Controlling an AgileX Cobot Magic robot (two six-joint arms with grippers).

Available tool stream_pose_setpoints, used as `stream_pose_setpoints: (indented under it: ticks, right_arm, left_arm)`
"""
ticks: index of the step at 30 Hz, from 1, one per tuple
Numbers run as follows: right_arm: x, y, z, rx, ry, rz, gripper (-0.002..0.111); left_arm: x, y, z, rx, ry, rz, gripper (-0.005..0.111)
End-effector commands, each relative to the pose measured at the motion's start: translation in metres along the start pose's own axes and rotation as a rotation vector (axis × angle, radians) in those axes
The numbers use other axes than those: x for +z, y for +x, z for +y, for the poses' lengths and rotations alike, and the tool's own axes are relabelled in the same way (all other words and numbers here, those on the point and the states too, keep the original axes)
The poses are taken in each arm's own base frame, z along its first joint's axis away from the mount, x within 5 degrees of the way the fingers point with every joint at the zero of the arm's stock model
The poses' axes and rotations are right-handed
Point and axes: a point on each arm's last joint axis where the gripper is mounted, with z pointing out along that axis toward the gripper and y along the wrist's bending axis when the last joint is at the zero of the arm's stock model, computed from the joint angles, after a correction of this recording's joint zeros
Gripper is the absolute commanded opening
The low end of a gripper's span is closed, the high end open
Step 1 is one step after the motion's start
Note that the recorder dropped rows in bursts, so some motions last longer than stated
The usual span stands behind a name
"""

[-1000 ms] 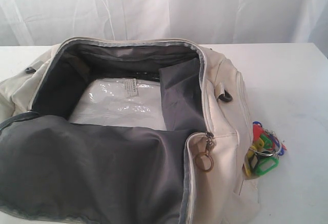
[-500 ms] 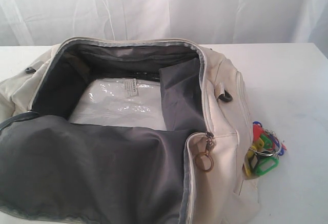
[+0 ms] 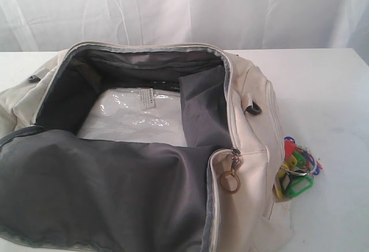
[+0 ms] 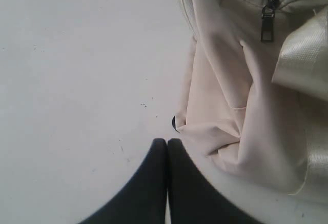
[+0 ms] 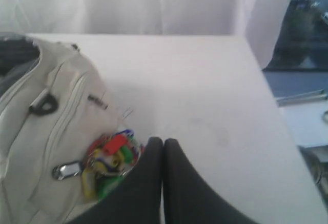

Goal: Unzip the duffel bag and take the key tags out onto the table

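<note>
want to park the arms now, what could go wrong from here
The key tags lie on the table right against the duffel bag; nudging the bag could drag or cover them.
The shut right claw appears close to the tags, so a low sweep may knock them away.
The shut left claw is near the bag's loose fabric and might snag it.

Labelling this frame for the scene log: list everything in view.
duffel bag: 1, cream with dark grey lining, unzipped, on the table
plastic-wrapped packet: 1, white, inside the bag
ring zipper pull: 1, brass, hanging at the bag's near right corner
key tags: 1 bunch, red, green, yellow, blue, on the table beside the bag's right end
table: 1, white, under everything
curtain: 1, white, behind the table
left gripper: 1, black, shut, empty, beside the bag
right gripper: 1, black, shut, empty, near the key tags
</note>
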Motion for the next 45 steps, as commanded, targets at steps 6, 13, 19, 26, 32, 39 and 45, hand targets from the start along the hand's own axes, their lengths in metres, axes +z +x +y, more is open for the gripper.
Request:
stream_pose_setpoints:
  ticks: [6, 13, 19, 26, 32, 39, 45]
  right_arm:
    - [0.046, 0.07, 0.016, 0.143, -0.112, 0.278, 0.0]
    - [0.055, 0.084, 0.017, 0.256, -0.188, 0.055, 0.0]
    - [0.074, 0.126, 0.015, 0.259, -0.217, -0.01, 0.0]
    - [0.085, 0.156, 0.014, 0.276, -0.272, -0.147, 0.0]
    - [0.081, 0.146, 0.015, 0.288, -0.313, -0.267, 0.0]
    - [0.081, 0.146, 0.014, 0.296, -0.291, -0.276, 0.0]
    - [0.082, 0.145, 0.007, 0.326, -0.179, -0.305, 0.0]
  left_arm:
    - [0.0, 0.001, 0.0, 0.002, -0.002, 0.004, 0.0]
    - [0.0, 0.001, 0.0, 0.002, -0.002, 0.004, 0.0]
    - [0.0, 0.001, 0.0, 0.002, -0.002, 0.004, 0.0]
    - [0.0, 0.001, 0.0, 0.002, -0.002, 0.004, 0.0]
    - [0.0, 0.001, 0.0, 0.0, -0.001, 0.004, 0.0]
    - [0.0, 0.001, 0.0, 0.0, -0.001, 0.004, 0.0]
    - [0.0, 0.001, 0.0, 0.0, -0.001, 0.004, 0.0]
